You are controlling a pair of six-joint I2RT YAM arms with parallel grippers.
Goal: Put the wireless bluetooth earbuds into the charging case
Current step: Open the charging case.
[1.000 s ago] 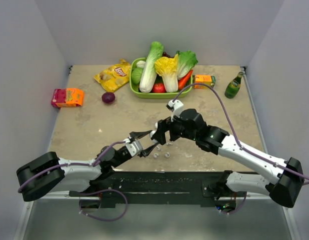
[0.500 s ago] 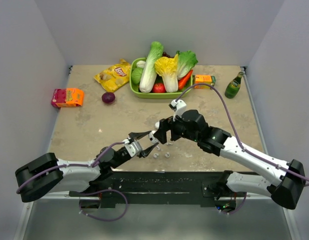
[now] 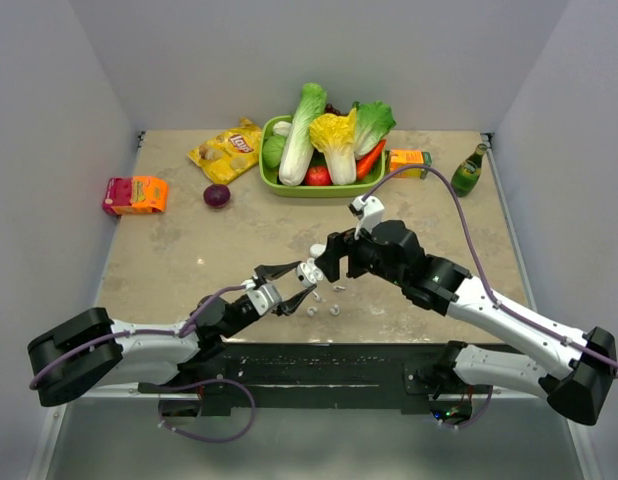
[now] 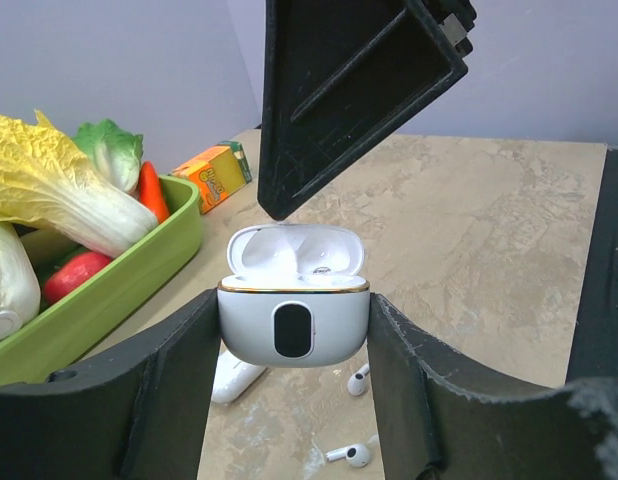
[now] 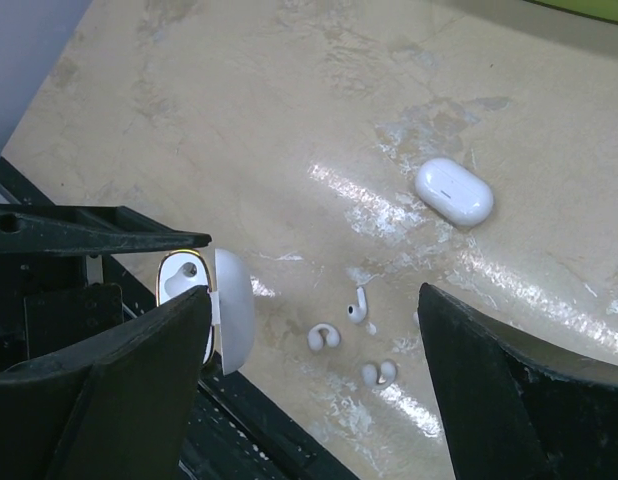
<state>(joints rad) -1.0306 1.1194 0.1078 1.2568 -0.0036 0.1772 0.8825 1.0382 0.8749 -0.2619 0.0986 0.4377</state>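
Observation:
My left gripper (image 4: 294, 300) is shut on the white charging case (image 4: 294, 330), held upright above the table with its lid open. The same case (image 3: 307, 274) shows just left of my right gripper (image 3: 324, 264). My right gripper (image 5: 311, 295) stands open over three white earbuds lying loose on the table: a stemmed one (image 5: 358, 308) and two curled ones (image 5: 323, 338) (image 5: 379, 374). In the left wrist view, two earbuds (image 4: 358, 380) (image 4: 354, 455) lie below the case, and one right finger (image 4: 339, 90) hangs above it.
A second white case (image 5: 454, 191), shut, lies on the table beyond the earbuds. At the back stand a green basket (image 3: 272, 172) of vegetables, a chips bag (image 3: 227, 150), a juice carton (image 3: 408, 159), a bottle (image 3: 467, 172), a purple onion (image 3: 217, 195) and a snack pack (image 3: 135, 194).
My right arm has drifted a little to the right and its jaws have narrowed slightly. My left gripper still holds the case in nearly the same place.

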